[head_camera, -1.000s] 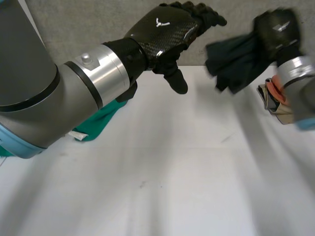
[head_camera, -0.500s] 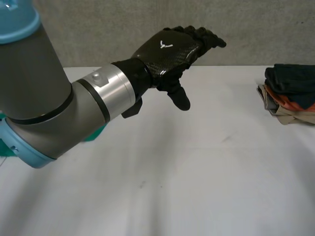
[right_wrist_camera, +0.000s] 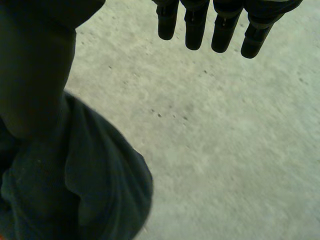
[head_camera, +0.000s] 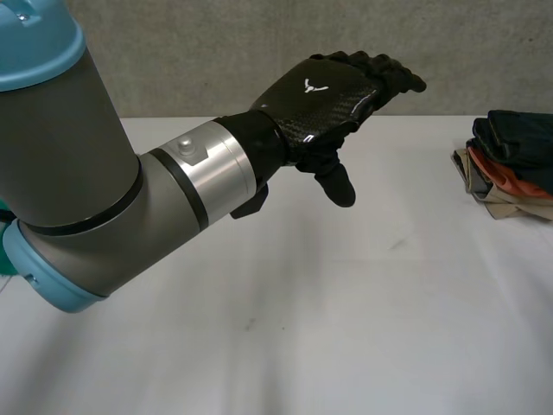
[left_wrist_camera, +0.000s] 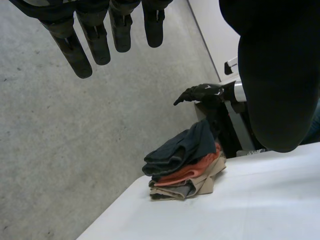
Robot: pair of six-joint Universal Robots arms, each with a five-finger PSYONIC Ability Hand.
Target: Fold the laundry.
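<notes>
Folded garment stack (head_camera: 510, 164), dark navy over orange and beige, sits at the white tabletop's (head_camera: 346, 328) right edge. Left hand (head_camera: 327, 86) hovers mid-table, right hand (right_wrist_camera: 35, 75) near the stack; both straight-fingered, empty. Risk: the right thumb snags the bulging top fold and topples it.

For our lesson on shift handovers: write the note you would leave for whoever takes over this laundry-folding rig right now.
Hands: left robot hand open and empty above the white table; right robot hand open, empty, close to the dark garment.
Laundry: folded stack at the table's right side, the dark garment on top of orange and beige pieces.
Done: those pieces folded and stacked.
Left: fetch and fold any further laundry.
</notes>
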